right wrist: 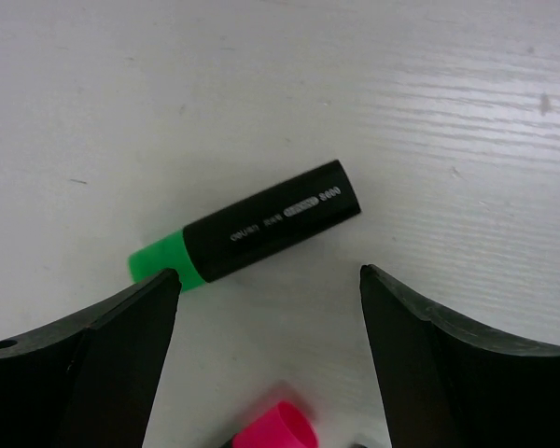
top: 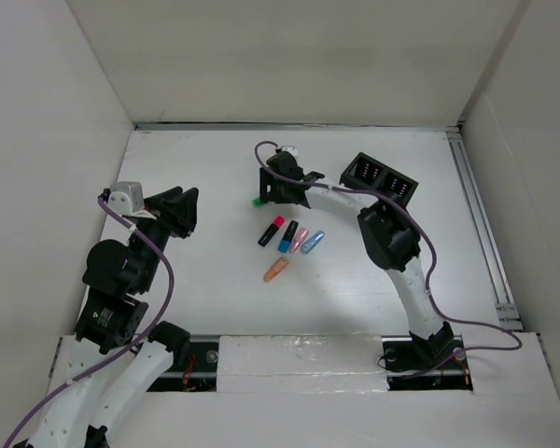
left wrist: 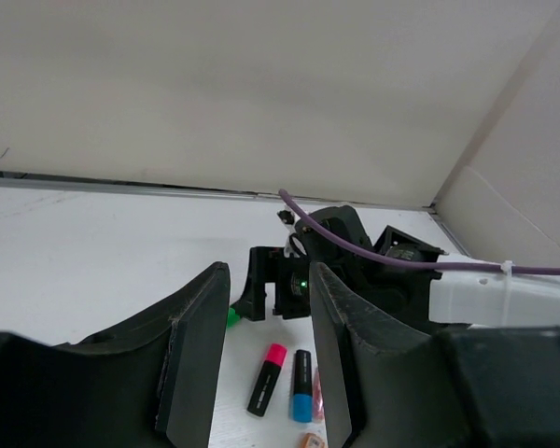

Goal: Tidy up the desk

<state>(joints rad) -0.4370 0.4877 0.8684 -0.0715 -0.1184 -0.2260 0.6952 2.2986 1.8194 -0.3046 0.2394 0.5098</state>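
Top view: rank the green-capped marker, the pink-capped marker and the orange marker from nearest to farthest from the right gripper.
From the right gripper:
1. The green-capped marker, right at the fingertips, its cap showing on the left.
2. The pink-capped marker, just below that in the picture.
3. The orange marker, lowest in the picture, lying apart from the others.

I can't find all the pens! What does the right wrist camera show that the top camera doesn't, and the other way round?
Only the right wrist view: the small print on the green-capped marker. Only the top view: the black box, the orange marker and the left arm. Both: that green marker and the pink-capped marker.
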